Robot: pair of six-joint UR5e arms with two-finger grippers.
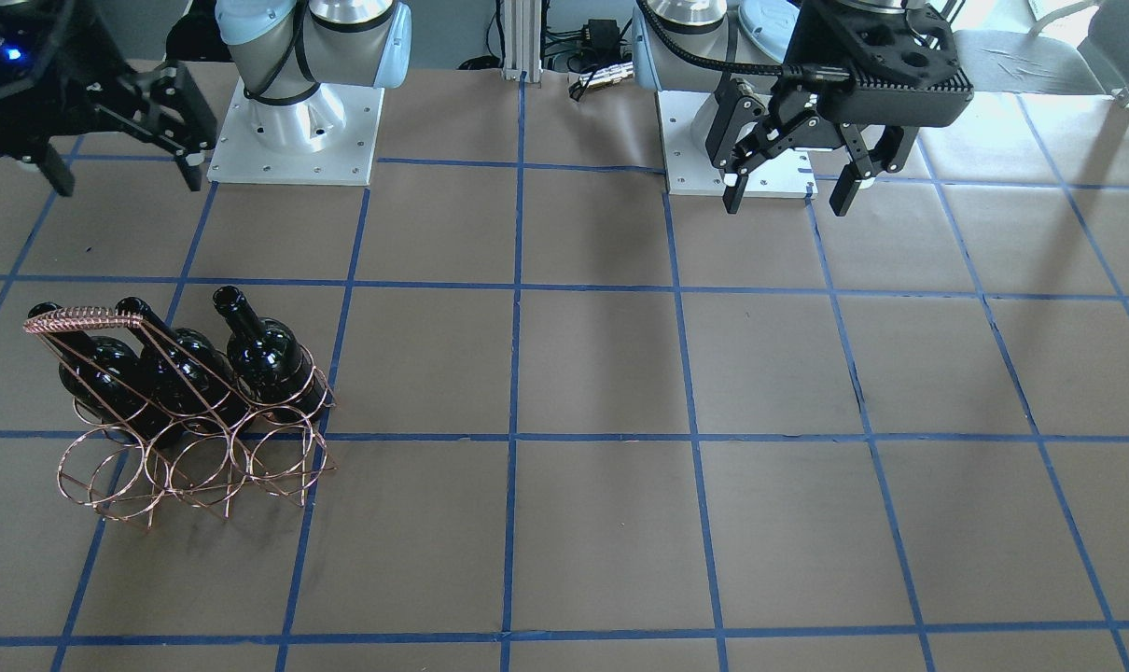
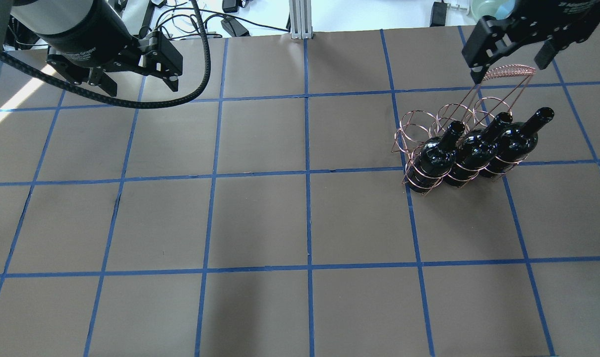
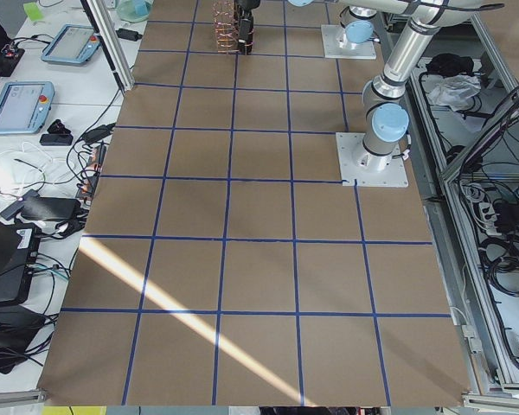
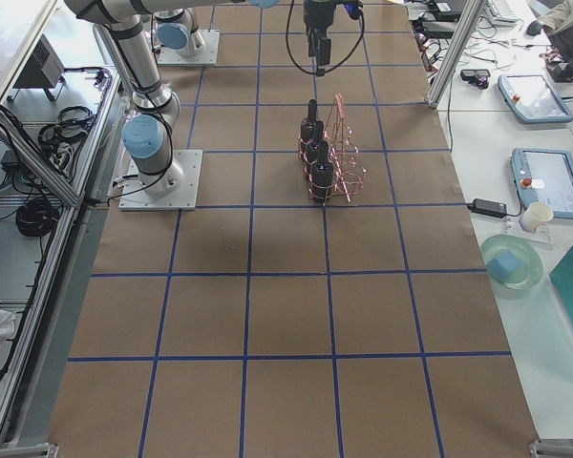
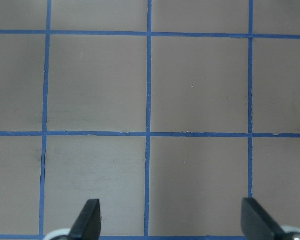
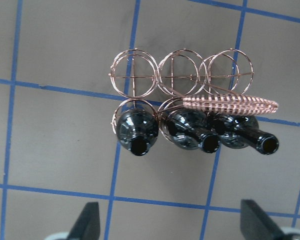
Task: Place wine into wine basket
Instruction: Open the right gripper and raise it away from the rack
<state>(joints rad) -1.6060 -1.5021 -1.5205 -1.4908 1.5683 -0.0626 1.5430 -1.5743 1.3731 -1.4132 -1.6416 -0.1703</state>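
Hovering above the desk with the left hand (image 1: pixel 788 196) — pointed down, fingers spread wide, gripping nothing. Hanging likewise with the right hand (image 1: pixel 126 177) — spread just as wide, gripping nothing, well apart from the left.

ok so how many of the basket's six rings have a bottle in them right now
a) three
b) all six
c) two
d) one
a: three bottles stand side by side in one row of the wine basket, and the other row of three holds nothing.
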